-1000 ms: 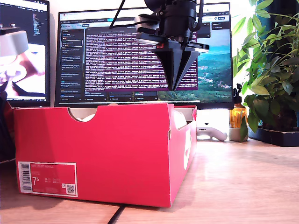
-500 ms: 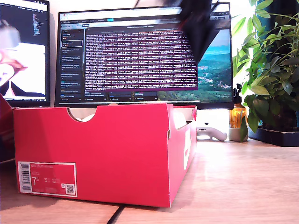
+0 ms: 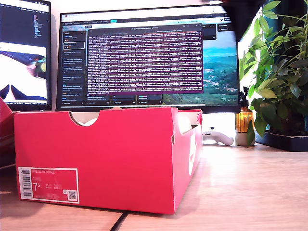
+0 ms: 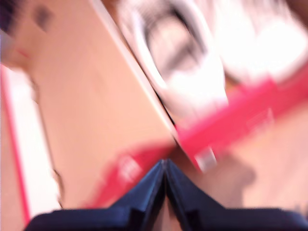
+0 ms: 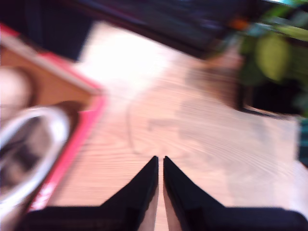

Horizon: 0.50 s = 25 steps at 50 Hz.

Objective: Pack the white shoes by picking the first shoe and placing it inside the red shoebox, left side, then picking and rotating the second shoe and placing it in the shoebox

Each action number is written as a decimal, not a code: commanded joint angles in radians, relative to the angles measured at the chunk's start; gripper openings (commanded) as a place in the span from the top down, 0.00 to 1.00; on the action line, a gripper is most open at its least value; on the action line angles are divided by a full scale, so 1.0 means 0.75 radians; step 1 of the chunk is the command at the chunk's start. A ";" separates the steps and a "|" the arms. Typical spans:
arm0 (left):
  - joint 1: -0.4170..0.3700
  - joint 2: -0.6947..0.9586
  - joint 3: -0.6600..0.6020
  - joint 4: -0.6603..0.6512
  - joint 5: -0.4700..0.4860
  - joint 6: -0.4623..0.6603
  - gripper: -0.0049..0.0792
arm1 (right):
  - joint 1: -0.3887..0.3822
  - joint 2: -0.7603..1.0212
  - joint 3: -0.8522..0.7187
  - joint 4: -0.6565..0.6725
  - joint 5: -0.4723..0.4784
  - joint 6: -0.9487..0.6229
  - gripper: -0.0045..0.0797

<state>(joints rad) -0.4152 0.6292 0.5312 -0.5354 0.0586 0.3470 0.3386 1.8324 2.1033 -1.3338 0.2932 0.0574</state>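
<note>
My second gripper (image 5: 160, 166) had swung up off the red shoebox (image 3: 110, 154), pinched closed, holding nothing; my first gripper (image 4: 165, 168) was closed and empty too. Both white shoes (image 4: 192, 57) sat inside below, so packing looked done

Both wrist views blurred; white shoes (image 4: 192, 72) visible inside red shoebox (image 3: 106, 159).

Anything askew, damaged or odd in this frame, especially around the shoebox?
Nothing stands out. The red shoebox sits square and undented on the table, with a white shoe inside. Both wrist views are motion-blurred, so finer details cannot be checked.
</note>
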 commanded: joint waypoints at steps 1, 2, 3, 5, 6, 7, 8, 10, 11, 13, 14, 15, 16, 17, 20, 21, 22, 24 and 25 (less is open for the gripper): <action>0.019 -0.001 0.011 0.027 0.002 -0.010 0.96 | -0.045 -0.104 -0.129 0.036 0.012 0.014 0.96; 0.024 -0.001 0.011 0.033 0.003 -0.010 0.96 | -0.055 -0.124 -0.168 0.061 0.011 0.014 0.96; 0.027 -0.001 0.011 0.040 0.003 -0.010 0.96 | -0.066 -0.151 -0.209 0.089 0.011 0.014 0.96; 0.036 -0.001 0.011 0.055 0.003 -0.019 0.96 | -0.084 -0.208 -0.312 0.165 0.011 0.014 0.96; 0.040 -0.001 0.011 0.065 0.003 -0.027 0.96 | -0.093 -0.237 -0.357 0.199 0.011 0.014 0.96; 0.045 -0.001 0.011 0.073 0.003 -0.036 0.96 | -0.101 -0.268 -0.408 0.236 0.011 0.014 0.96; 0.051 -0.001 0.011 0.084 0.003 -0.047 0.96 | -0.109 -0.298 -0.458 0.284 0.010 0.014 0.96; 0.066 -0.001 0.011 0.107 0.006 -0.047 0.96 | -0.121 -0.362 -0.550 0.360 0.010 0.013 0.96; 0.074 -0.001 0.010 0.124 0.007 -0.084 0.96 | -0.129 -0.395 -0.599 0.402 0.008 0.011 0.96; 0.093 -0.001 0.010 0.157 0.019 -0.112 0.96 | -0.137 -0.452 -0.682 0.482 0.006 0.004 0.96; 0.104 -0.001 0.010 0.179 0.031 -0.125 0.96 | -0.140 -0.479 -0.723 0.520 0.007 -0.009 0.96; 0.115 0.000 0.010 0.201 0.043 -0.159 0.96 | -0.143 -0.511 -0.771 0.559 0.007 -0.020 0.96; 0.124 0.002 0.010 0.225 0.057 -0.167 0.96 | -0.146 -0.537 -0.810 0.600 0.006 -0.032 0.96; 0.136 0.004 0.010 0.247 0.070 -0.193 0.96 | -0.148 -0.564 -0.851 0.635 0.004 -0.046 0.96; 0.172 0.013 0.010 0.312 0.095 -0.232 0.96 | -0.150 -0.642 -0.973 0.737 0.002 -0.084 0.96; 0.186 0.018 0.010 0.333 0.099 -0.238 0.96 | -0.150 -0.669 -1.016 0.775 0.002 -0.095 0.96; 0.198 0.021 0.010 0.348 0.103 -0.250 0.96 | -0.150 -0.691 -1.051 0.807 0.001 -0.108 0.96; 0.226 0.032 0.010 0.380 0.122 -0.259 0.96 | -0.150 -0.739 -1.130 0.877 -0.006 -0.133 0.96; 0.237 0.035 0.010 0.395 0.130 -0.259 0.96 | -0.150 -0.758 -1.164 0.911 -0.011 -0.133 0.96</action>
<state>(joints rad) -0.2581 0.6380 0.5320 -0.2646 0.1421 0.1623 0.2241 1.2800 1.3060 -0.6991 0.2935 -0.0303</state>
